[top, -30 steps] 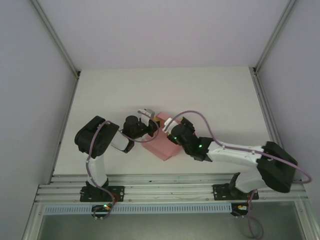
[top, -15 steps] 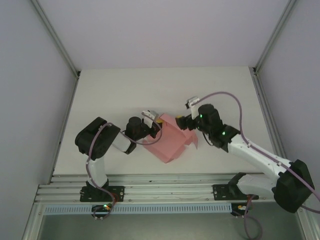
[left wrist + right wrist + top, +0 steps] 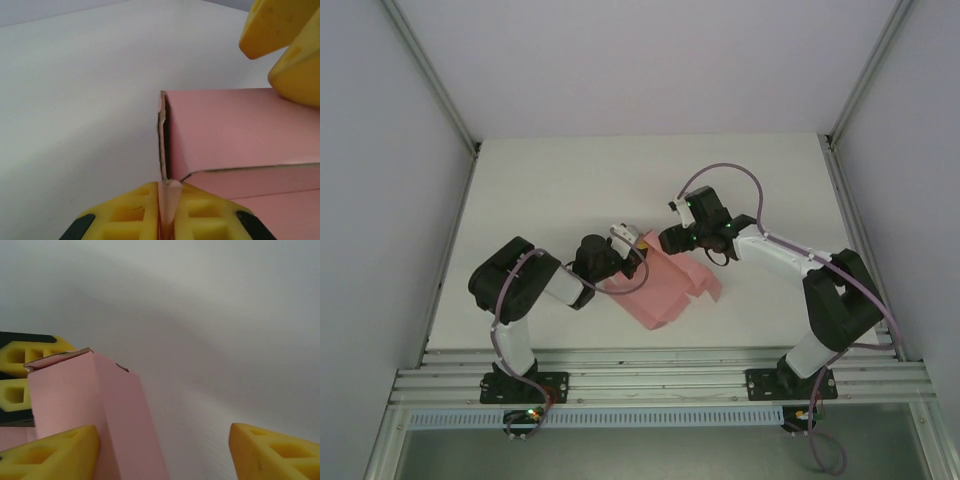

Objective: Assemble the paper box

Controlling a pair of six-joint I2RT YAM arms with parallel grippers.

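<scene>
Partly folded pink paper box [image 3: 662, 292] lying on the white counter [image 3: 560, 180], near its front edge.
The left tool [image 3: 167, 200] is clamped tight on a thin upright edge of the box's card. The right tool [image 3: 164, 430] stands wide open at the box's far end. A raised pink panel sits just beside one of its yellow fingers [image 3: 55, 452], and the other finger is well clear of it.
</scene>
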